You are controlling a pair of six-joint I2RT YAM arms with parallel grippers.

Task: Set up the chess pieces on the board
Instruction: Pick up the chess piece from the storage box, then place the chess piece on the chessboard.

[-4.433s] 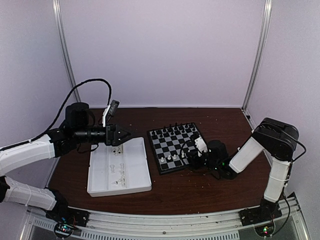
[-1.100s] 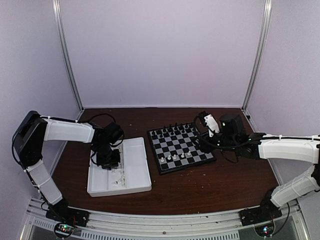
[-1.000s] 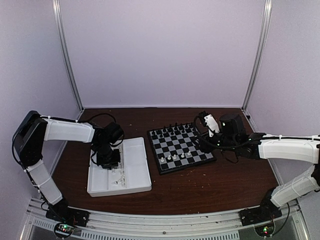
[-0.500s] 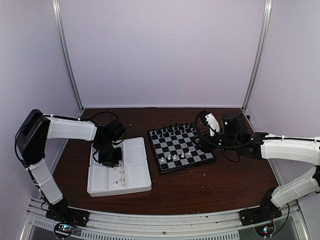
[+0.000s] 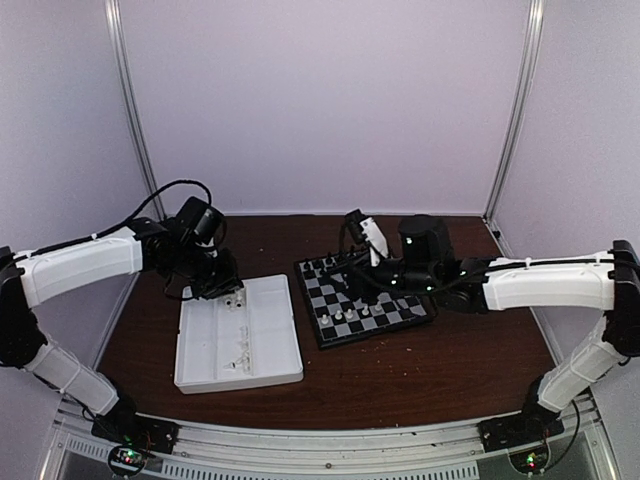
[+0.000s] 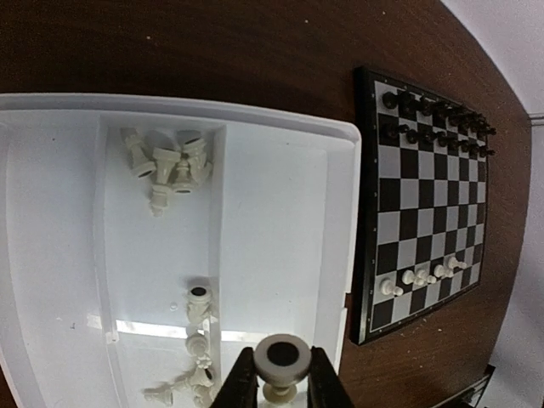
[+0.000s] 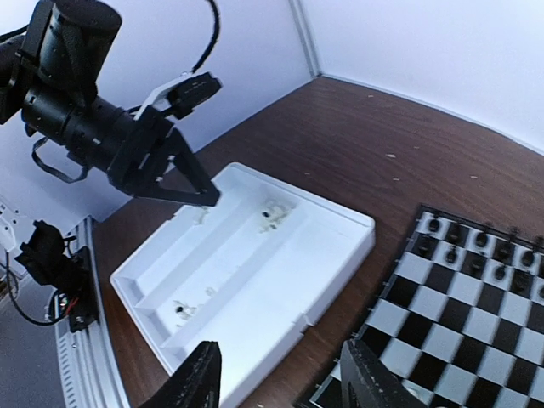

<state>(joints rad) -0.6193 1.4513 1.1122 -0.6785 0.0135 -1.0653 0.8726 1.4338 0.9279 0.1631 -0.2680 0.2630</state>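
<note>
The left pincer pinches one white chess piece above the white tray, left of the board, over which the right pincer hangs spread.

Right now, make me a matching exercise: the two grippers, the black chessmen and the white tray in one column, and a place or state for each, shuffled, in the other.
Column one:
1 left gripper
2 right gripper
3 black chessmen
4 white tray

Column two:
A open, holding nothing
B left of the board, loose white pieces inside
C two rows along the board's far edge
D shut on a white chess piece

Pairs: 1-D, 2-A, 3-C, 4-B.
</note>
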